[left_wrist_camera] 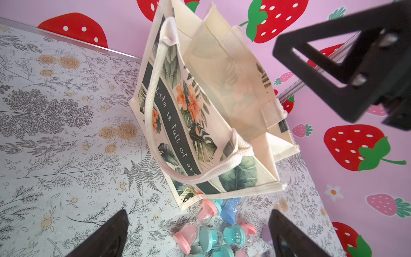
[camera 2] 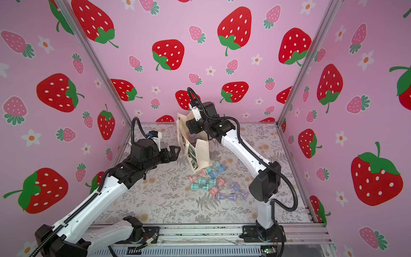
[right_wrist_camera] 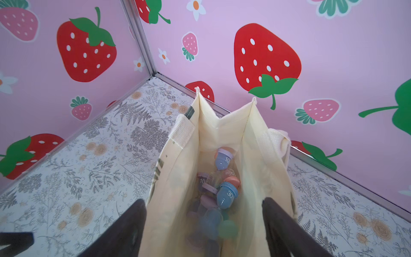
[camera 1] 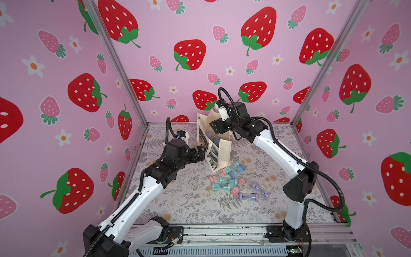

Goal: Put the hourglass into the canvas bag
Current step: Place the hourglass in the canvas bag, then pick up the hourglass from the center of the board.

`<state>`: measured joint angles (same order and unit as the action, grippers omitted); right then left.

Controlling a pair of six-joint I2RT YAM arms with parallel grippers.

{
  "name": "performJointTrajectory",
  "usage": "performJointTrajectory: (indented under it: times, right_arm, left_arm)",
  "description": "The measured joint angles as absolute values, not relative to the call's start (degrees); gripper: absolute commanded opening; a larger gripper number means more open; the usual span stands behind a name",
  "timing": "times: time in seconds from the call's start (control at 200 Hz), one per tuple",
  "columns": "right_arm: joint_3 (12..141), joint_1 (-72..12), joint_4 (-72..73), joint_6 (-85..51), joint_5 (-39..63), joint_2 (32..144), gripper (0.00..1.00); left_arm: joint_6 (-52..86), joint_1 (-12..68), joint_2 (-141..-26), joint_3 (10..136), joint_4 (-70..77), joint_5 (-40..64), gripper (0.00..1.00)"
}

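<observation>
The floral table (camera 1: 178, 200) carries the standing canvas bag (camera 1: 223, 151). Beside it the left pincer (left_wrist_camera: 199, 213) gapes wide and empty. The right pincer (right_wrist_camera: 202, 202) hangs over the bag's mouth, jaws apart, holding nothing. Inside lie hourglasses (right_wrist_camera: 226, 195); loose hourglasses (camera 1: 226, 178) cluster at its base.

White script "Life is full of ar…" on the dark band (left_wrist_camera: 171, 124) of the canvas bag (left_wrist_camera: 195, 100) facing the left claw (left_wrist_camera: 199, 222), its end hidden behind a handle, "30" on a blue hourglass (left_wrist_camera: 231, 211) and "5" on a teal hourglass (left_wrist_camera: 233, 235) near that claw, "10" on a lilac-blue hourglass (right_wrist_camera: 223, 159) and "30" on a second blue hourglass (right_wrist_camera: 226, 195) inside the bag beneath the right claw (right_wrist_camera: 202, 207)
</observation>
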<state>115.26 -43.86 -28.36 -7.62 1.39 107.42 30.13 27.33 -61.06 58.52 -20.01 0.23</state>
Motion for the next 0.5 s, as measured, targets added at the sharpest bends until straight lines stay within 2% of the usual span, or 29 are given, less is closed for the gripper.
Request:
performJointTrajectory:
  times: [0.255, 0.5]
  right_arm:
    - [100.6, -43.9, -31.4, -8.6, 1.1, 94.3, 0.91]
    - [83.0, -44.5, -37.5, -10.9, -1.6, 82.2, 0.91]
  left_arm:
    - [32.3, 31.5, -55.5, 54.7, -21.3, 0.6, 0.99]
    - [34.4, 37.6, -49.7, 47.0, -22.0, -1.3, 0.99]
